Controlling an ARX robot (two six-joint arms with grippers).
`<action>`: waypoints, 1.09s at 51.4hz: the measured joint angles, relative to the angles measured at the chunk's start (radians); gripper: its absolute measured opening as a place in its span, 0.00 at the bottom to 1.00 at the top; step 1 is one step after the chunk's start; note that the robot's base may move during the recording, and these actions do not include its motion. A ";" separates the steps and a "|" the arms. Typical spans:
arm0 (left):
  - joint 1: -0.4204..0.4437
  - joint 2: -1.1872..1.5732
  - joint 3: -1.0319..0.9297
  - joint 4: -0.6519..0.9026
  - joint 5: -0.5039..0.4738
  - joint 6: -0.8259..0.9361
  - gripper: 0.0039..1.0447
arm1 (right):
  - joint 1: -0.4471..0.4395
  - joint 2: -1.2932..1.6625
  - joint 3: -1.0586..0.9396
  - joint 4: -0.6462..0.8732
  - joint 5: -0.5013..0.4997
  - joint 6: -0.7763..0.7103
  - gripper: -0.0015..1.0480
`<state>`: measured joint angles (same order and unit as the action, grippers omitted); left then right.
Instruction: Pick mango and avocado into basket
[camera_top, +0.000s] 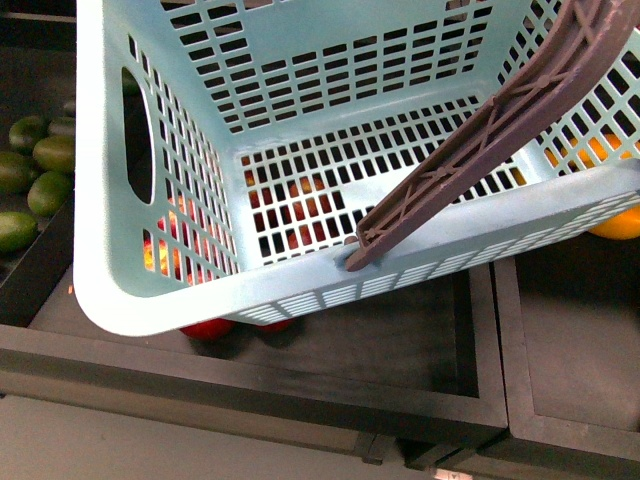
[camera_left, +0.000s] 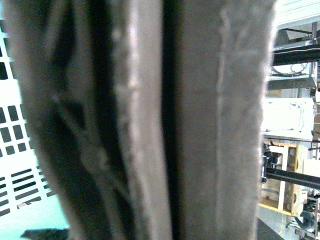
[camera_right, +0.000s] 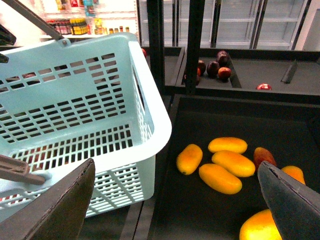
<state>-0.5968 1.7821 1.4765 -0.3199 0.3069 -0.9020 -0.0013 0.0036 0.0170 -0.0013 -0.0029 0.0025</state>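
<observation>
The light blue basket (camera_top: 300, 150) fills the front view, hanging tilted above dark fruit bins, and nothing lies inside it. Its brown-purple handle (camera_top: 500, 120) runs up to the top right. That handle (camera_left: 150, 120) fills the left wrist view, with my left gripper shut on it and its fingers hidden. Several green avocados (camera_top: 50, 152) lie in a bin at the far left. Several yellow-orange mangoes (camera_right: 233, 163) lie in a black tray beside the basket (camera_right: 75, 110). My right gripper (camera_right: 175, 205) stands open above the tray, between basket and mangoes, holding nothing.
Red fruits (camera_top: 207, 328) show under and through the basket's floor. Mangoes (camera_top: 618, 222) lie behind its right wall. Black bin walls (camera_top: 490, 350) divide the compartments. A black upright post (camera_right: 194, 45) and a bin of dark red fruits (camera_right: 220, 65) stand beyond the mango tray.
</observation>
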 joint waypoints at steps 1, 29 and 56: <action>0.000 0.000 0.000 0.000 -0.001 0.000 0.24 | 0.000 0.000 0.000 0.000 0.000 0.000 0.92; 0.004 0.003 0.000 0.000 -0.010 0.003 0.24 | -0.090 0.445 0.199 -0.443 0.225 0.417 0.92; 0.004 0.003 0.000 0.001 -0.015 0.008 0.24 | -0.478 1.355 0.373 0.338 0.102 0.212 0.92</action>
<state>-0.5926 1.7855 1.4769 -0.3191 0.2920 -0.8944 -0.4789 1.3586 0.3897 0.3363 0.0994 0.2146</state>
